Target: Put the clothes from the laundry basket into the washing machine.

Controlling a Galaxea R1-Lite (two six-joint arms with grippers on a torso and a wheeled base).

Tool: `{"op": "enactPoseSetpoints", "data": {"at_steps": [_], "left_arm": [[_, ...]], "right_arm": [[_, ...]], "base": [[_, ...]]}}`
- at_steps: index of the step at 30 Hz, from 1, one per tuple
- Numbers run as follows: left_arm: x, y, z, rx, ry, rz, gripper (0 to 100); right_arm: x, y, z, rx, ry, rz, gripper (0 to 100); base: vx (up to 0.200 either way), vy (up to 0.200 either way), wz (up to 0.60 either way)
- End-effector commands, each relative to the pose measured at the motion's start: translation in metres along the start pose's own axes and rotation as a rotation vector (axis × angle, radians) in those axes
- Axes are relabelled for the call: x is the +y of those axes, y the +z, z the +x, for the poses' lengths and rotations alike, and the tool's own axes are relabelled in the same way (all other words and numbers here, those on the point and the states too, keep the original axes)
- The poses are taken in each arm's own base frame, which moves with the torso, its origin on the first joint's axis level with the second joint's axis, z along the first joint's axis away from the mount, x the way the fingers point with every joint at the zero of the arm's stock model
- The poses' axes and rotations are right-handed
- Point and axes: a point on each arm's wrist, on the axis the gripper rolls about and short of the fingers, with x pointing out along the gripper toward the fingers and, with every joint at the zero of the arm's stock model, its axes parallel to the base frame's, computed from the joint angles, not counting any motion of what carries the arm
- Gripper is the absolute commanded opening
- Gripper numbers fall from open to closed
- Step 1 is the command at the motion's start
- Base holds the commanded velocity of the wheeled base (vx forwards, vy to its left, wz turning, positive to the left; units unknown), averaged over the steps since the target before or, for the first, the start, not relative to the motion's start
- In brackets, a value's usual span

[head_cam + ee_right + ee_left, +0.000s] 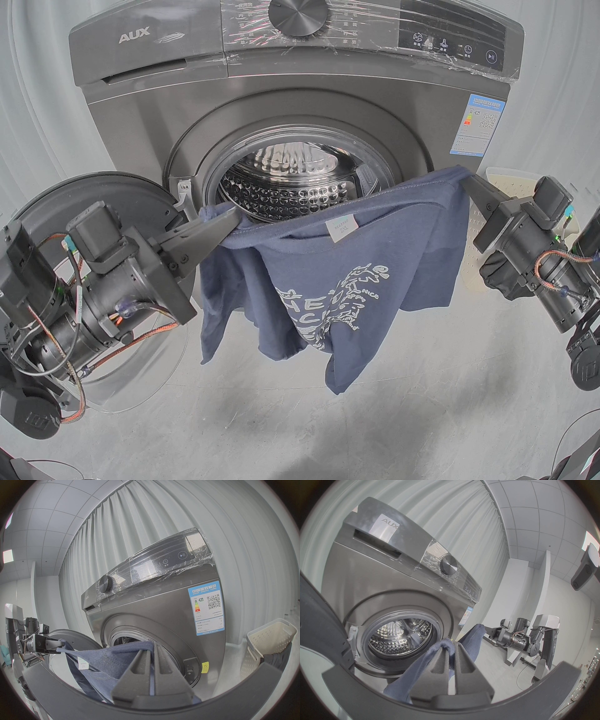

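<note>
Mid-load here. I've got the navy T-shirt (325,275) stretched like a banner right across the front of the washing machine (300,87), its top edge level with the lower part of the drum opening (294,175) and the rest hanging down below it. The left gripper (232,217) is clenched on one end of that edge and the right gripper (467,180) is pinching the other. The door (112,194) is swung wide off the machine's left side, and the laundry basket (272,636) sits just beside its right side with something dark draped in it.

So I'd call this the feed-in step. I reckon the right hand needs to let go next, before any push through the opening, while the left alone keeps hold of the shirt. The dangling part could snag on the rim.
</note>
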Motion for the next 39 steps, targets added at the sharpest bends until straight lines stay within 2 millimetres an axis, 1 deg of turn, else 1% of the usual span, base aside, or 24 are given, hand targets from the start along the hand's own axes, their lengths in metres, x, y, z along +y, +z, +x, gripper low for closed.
{"op": "enactPoseSetpoints", "data": {"at_steps": [1, 2, 4, 7, 8, 10, 15, 16, 17, 19, 20, 21, 22, 23, 26, 27, 28, 32, 35, 36, 38, 39], "left_arm": [[0.001, -0.003, 0.010, 0.011, -0.037, -0.002, 0], [0.001, -0.003, 0.010, 0.011, -0.037, -0.002, 0], [0.002, -0.007, 0.011, 0.030, -0.048, -0.007, 0], [0.004, -0.013, 0.017, 0.045, -0.046, -0.010, 0], [0.004, -0.013, 0.020, 0.042, -0.050, -0.009, 0], [0.004, -0.012, 0.024, 0.031, -0.054, -0.006, 0], [0.002, -0.004, 0.028, -0.005, -0.071, 0.001, 0], [0.002, -0.004, 0.028, -0.005, -0.071, 0.001, 0], [0.003, -0.007, 0.030, 0.001, -0.073, 0.000, 0], [0.003, -0.007, 0.031, 0.002, -0.076, -0.001, 0], [0.002, -0.008, 0.032, -0.001, -0.076, -0.001, 0], [0.002, -0.008, 0.032, -0.001, -0.076, -0.001, 0], [-0.001, -0.007, 0.033, -0.009, -0.080, -0.003, 0], [-0.002, -0.007, 0.034, -0.015, -0.083, -0.003, 0], [-0.003, -0.003, 0.034, -0.039, -0.087, 0.001, 0], [-0.003, -0.003, 0.034, -0.039, -0.087, 0.001, 0], [-0.003, -0.002, 0.033, -0.044, -0.088, 0.003, 0], [-0.004, 0.001, 0.031, -0.057, -0.091, 0.006, 0], [-0.005, 0.002, 0.028, -0.071, -0.100, 0.011, 0], [-0.006, 0.003, 0.028, -0.076, -0.105, 0.013, 0], [-0.006, 0.003, 0.028, -0.076, -0.105, 0.013, 0], [-0.008, 0.007, 0.025, -0.093, -0.118, 0.018, 0]], "right_arm": [[0.001, -0.001, -0.001, 0.003, 0.005, 0.001, 0], [0.001, -0.001, -0.001, 0.003, 0.005, 0.001, 0], [0.001, -0.009, -0.001, 0.034, 0.009, 0.004, 0], [0.004, -0.028, -0.007, 0.106, 0.033, 0.013, 0], [0.010, -0.032, -0.009, 0.124, 0.055, 0.020, 0], [0.020, -0.035, -0.012, 0.134, 0.093, 0.033, 0], [0.029, -0.054, -0.027, 0.230, 0.139, 0.045, 0], [0.029, -0.054, -0.027, 0.230, 0.139, 0.045, 100], [0.035, -0.064, -0.032, 0.284, 0.179, 0.049, 100], [0.039, -0.075, -0.045, 0.355, 0.217, 0.044, 100], [0.041, -0.079, -0.051, 0.384, 0.230, 0.042, 100], [0.041, -0.080, -0.052, 0.387, 0.232, 0.040, 100], [0.043, -0.089, -0.065, 0.450, 0.253, 0.035, 100], [0.046, -0.095, -0.071, 0.487, 0.270, 0.034, 100], [0.049, -0.111, -0.080, 0.566, 0.297, 0.026, 100], [0.049, -0.111, -0.080, 0.566, 0.297, 0.026, 100], [0.051, -0.119, -0.081, 0.601, 0.314, 0.023, 100], [0.061, -0.126, -0.077, 0.603, 0.352, 0.029, 100], [0.061, -0.129, -0.067, 0.586, 0.335, 0.033, 100], [0.061, -0.131, -0.060, 0.573, 0.323, 0.034, 100], [0.061, -0.132, -0.058, 0.572, 0.320, 0.034, 100], [0.055, -0.137, -0.038, 0.537, 0.280, 0.029, 100]], "base": [[0.000, 0.000, 0.00], [0.000, 0.000, 0.00], [0.000, 0.000, 0.00], [0.000, 0.000, 0.00], [0.000, 0.000, 0.00], [0.000, 0.000, 0.00], [0.000, 0.000, 0.00], [0.000, 0.000, 0.00], [0.000, 0.000, 0.00], [0.000, 0.000, 0.00], [0.000, 0.000, 0.00], [0.000, 0.000, 0.00], [0.000, 0.000, 0.00], [0.000, 0.000, 0.00], [0.000, 0.000, 0.00], [0.000, 0.000, 0.00], [0.000, 0.000, 0.00], [0.000, 0.000, 0.00], [0.000, 0.000, 0.00], [0.000, 0.000, 0.00], [0.000, 0.000, 0.00], [0.000, 0.000, 0.00]]}}
